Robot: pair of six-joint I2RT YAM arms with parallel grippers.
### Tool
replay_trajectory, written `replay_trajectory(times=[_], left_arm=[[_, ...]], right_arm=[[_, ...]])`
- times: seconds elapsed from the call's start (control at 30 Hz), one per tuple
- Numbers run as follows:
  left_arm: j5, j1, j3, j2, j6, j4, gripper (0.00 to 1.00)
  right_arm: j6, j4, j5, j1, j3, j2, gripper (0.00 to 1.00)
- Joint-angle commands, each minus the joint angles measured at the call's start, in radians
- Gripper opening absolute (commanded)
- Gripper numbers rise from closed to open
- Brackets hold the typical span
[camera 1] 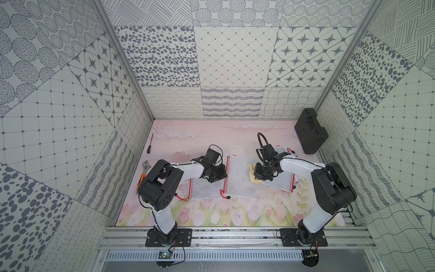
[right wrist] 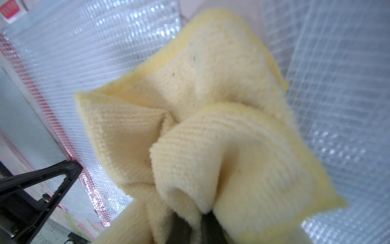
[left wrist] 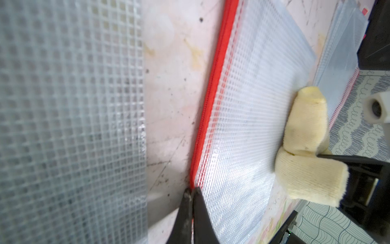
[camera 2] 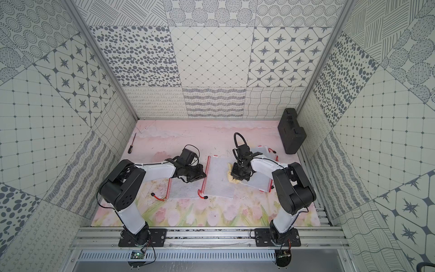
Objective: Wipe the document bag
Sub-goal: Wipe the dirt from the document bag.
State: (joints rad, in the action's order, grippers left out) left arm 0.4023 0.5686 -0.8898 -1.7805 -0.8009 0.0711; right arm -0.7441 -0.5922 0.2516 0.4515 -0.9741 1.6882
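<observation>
Two grippers share this wiping stroke. The left gripper is fully closed, its tips apparently nipping the red zip of the bag, which lies flat between the two grippers, zip side toward the left one. The right gripper is clamped tight on a bunched yellow cloth. The cloth's folds spread ahead of its tips and rest at the bag's edge farthest from the zip, just beside a second bag lying under the right wrist. To wipe well, I judge the left pinch should hold firm as an anchor, so the thin mesh sheet does not slide or ruck. The right gripper should press lightly and drag the cloth toward the left tips in straight, overlapping passes. A low wrist lets the broad fold, not the hard tips, meet the plastic. Stop short of the zip to avoid snagging, and mind the cloth straying onto the second bag.
</observation>
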Motion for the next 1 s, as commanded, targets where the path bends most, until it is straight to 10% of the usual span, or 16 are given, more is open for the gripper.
replay_trajectory(times=[0.0, 0.23, 0.67, 0.97], left_arm=[[-0.180, 0.001, 0.017, -0.034, 0.017, 0.258, 0.00], [-0.184, 0.002, 0.015, -0.030, 0.009, 0.262, 0.00], [-0.192, 0.002, 0.016, -0.044, 0.010, 0.257, 0.00], [-0.187, 0.002, 0.015, -0.044, 0.006, 0.254, 0.00]], right_arm=[[-0.006, -0.072, -0.063, 0.096, -0.032, 0.036, 0.00], [-0.098, -0.006, 0.021, 0.352, -0.276, 0.234, 0.00], [-0.019, -0.092, -0.087, 0.126, 0.051, -0.016, 0.00], [-0.080, -0.084, -0.035, 0.389, -0.238, 0.171, 0.00]])
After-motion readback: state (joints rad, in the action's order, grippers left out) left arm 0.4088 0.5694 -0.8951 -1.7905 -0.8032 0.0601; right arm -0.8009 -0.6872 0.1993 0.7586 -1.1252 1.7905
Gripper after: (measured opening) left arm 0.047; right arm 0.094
